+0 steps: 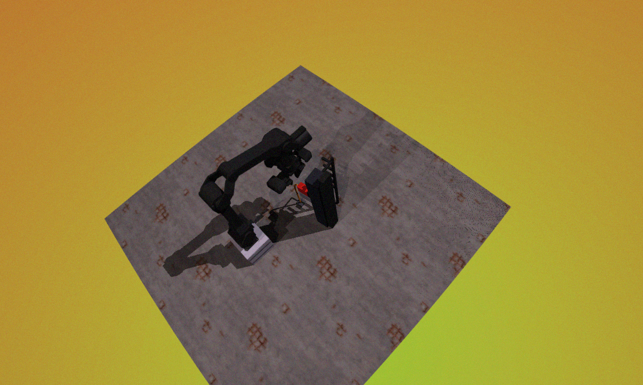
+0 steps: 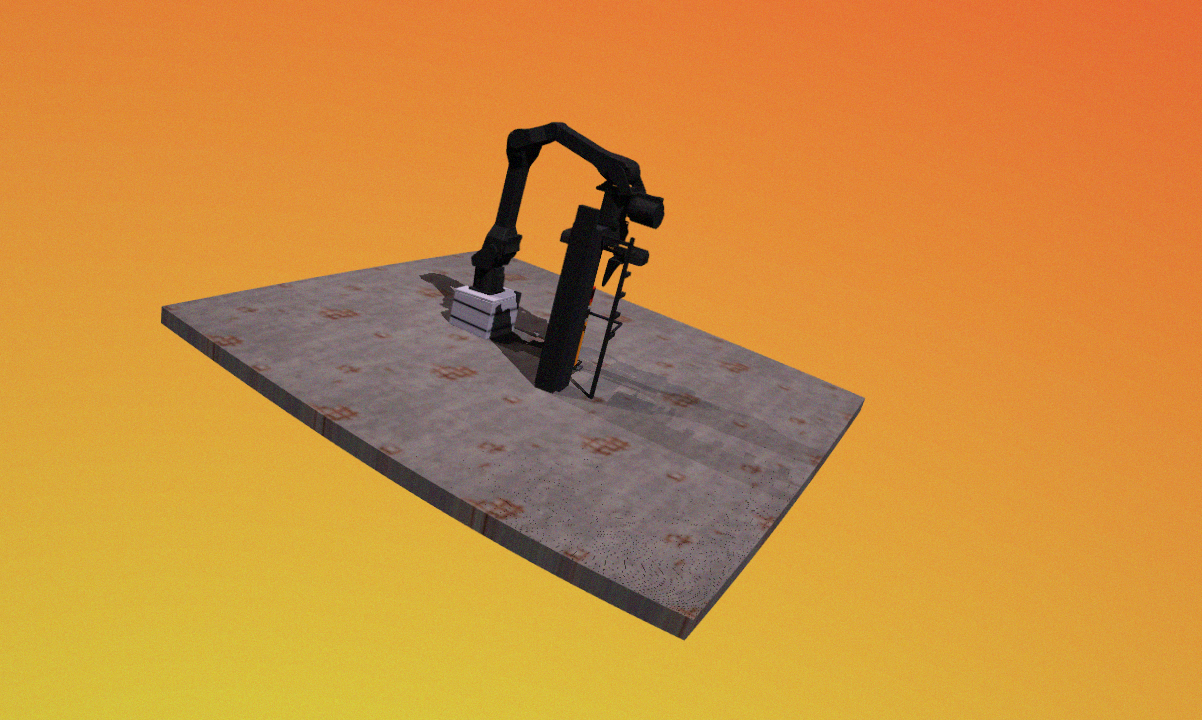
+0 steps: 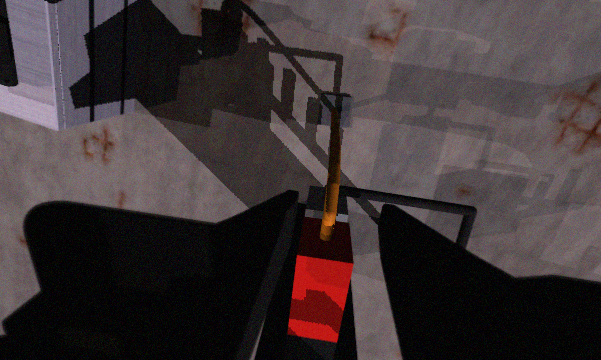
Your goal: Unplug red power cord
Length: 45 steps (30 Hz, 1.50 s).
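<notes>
A red plug (image 1: 302, 187) (image 3: 321, 300) is at the side of the tall black power strip (image 1: 324, 206) (image 2: 567, 308), in line with it; whether it is fully seated is hidden. An orange-brown cord (image 3: 333, 160) (image 2: 579, 347) runs from the plug down towards the table. My gripper (image 3: 338, 208) (image 1: 296, 177) is partly open and points down beside the upper strip. In the wrist view the plug shows between its two fingers, nearer the left one, with a visible gap on the right. The plug is not gripped. Whether the left finger touches it cannot be told.
A thin black frame with short pegs (image 1: 335, 184) (image 2: 612, 322) stands beside the strip; its bar (image 3: 410, 199) also shows in the wrist view, near the right finger. The pale robot base (image 1: 261, 248) (image 2: 480, 313) stands on the mottled grey table (image 1: 362, 287) (image 2: 408, 394).
</notes>
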{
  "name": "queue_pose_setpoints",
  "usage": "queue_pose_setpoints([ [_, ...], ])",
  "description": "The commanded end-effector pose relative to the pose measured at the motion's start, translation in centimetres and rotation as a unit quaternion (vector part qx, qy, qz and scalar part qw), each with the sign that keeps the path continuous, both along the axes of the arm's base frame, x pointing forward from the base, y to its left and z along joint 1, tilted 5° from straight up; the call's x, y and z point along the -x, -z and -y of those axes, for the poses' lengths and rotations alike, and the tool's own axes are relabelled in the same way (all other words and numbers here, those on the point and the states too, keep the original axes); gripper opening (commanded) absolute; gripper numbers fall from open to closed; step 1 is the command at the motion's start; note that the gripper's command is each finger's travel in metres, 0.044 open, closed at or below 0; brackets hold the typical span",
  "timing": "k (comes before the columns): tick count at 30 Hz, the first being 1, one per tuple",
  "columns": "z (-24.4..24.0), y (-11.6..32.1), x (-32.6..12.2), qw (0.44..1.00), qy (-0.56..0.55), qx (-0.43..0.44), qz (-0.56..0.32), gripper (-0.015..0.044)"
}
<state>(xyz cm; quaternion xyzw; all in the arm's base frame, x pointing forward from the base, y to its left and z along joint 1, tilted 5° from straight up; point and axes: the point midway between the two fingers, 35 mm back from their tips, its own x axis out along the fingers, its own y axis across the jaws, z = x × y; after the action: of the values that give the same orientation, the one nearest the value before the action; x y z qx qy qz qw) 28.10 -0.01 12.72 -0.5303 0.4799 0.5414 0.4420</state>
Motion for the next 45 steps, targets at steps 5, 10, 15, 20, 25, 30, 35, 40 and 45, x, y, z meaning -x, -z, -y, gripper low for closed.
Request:
queue_pose_setpoints([
  [5,1.3,-0.1,-0.2,1.000,-0.002,0.003,-0.001,0.0160],
  [10,2.1,-0.1,-0.3,1.000,-0.002,0.004,-0.001,0.0160],
  [15,3.0,-0.1,-0.3,1.000,-0.002,0.004,-0.001,0.0160],
  [20,3.7,-0.2,-0.4,1.000,-0.002,0.004,-0.001,0.0160],
  [25,3.7,0.0,-0.4,1.000,-0.002,0.004,-0.001,0.0160],
  [30,3.7,0.6,-0.4,1.000,-0.002,0.004,-0.001,0.0160],
  [35,3.7,1.0,-0.3,1.000,-0.002,0.004,-0.001,0.0160],
  [40,3.6,0.8,-0.3,1.000,0.000,0.002,-0.001,0.0055],
  [45,3.6,0.8,-0.3,1.000,0.000,0.002,-0.001,0.0022],
])
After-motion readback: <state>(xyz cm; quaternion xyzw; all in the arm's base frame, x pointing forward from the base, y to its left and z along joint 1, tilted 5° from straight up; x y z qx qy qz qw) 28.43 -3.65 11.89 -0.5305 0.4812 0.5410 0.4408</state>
